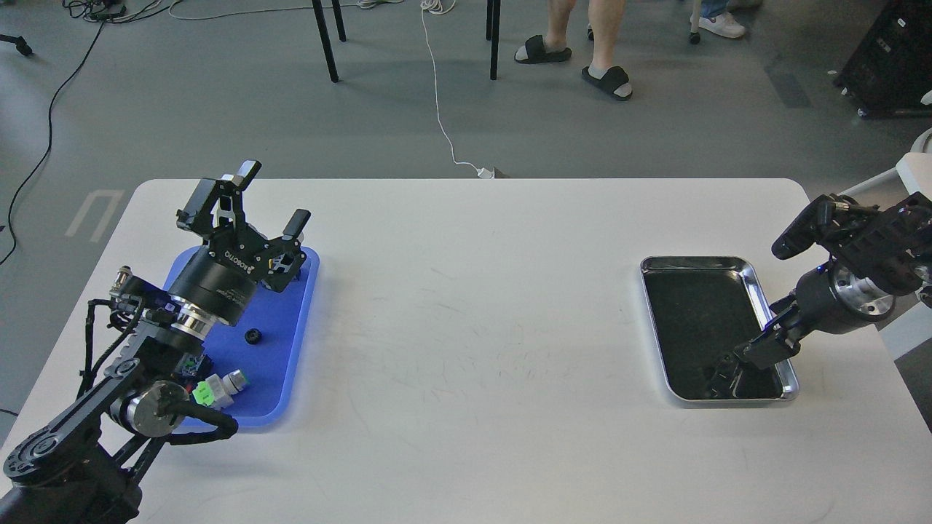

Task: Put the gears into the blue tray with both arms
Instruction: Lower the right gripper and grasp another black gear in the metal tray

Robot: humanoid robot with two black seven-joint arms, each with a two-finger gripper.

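Observation:
The blue tray (291, 320) lies at the table's left side. One small black gear (253, 336) rests on its floor near the middle. My left gripper (251, 207) hovers over the tray's far end, a little beyond the gear, with its fingers spread open and nothing between them. On the right, my right gripper (761, 306) hangs over the near right corner of the steel tray (699, 263). Its fingers are spread wide: one points up and to the left, and the lower fingers (757, 351) hang above the tray's black floor. Nothing shows in its grasp.
A green-and-white connector block (206, 394) and a silver cylindrical part (234, 380) lie at the blue tray's near end, partly behind my left arm. A person's sandalled feet (575, 62), chair legs and cables are on the floor beyond the table's far edge.

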